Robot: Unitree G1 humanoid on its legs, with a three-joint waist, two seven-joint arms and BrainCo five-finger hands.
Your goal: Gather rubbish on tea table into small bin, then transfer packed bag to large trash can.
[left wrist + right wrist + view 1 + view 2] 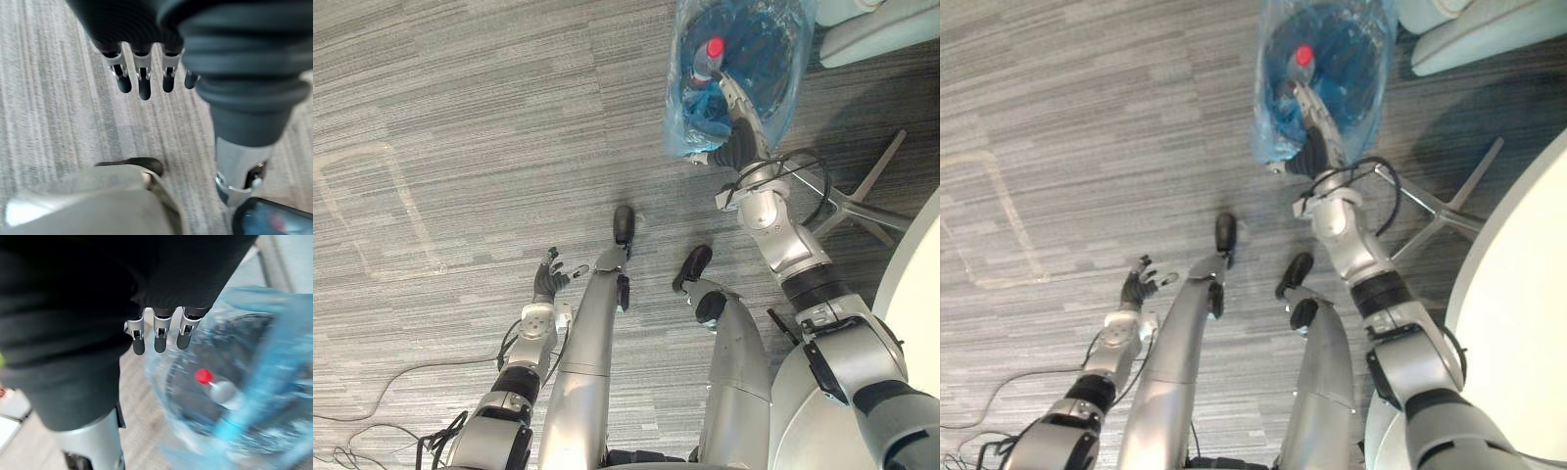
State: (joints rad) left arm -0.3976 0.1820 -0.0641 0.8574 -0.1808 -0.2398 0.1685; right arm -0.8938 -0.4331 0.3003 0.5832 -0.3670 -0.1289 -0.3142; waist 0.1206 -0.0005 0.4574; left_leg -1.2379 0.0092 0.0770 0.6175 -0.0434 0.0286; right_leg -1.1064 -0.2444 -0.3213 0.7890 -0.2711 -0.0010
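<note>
Right hand [736, 117] above bin [791, 61], grey carpet [460, 117]

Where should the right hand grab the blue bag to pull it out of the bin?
Probably the slack plastic bunched over the bin's near rim, pinched from above: the blue bag folds loosely outward there, and the open right hand hovers right by it.

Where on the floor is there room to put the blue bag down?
The widest bare carpet lies to the robot's left of the blue bag, stretching to the pale outline and past the left hand. It is crowded on the right: the right hand, the chair base and the white table sit close together.
</note>
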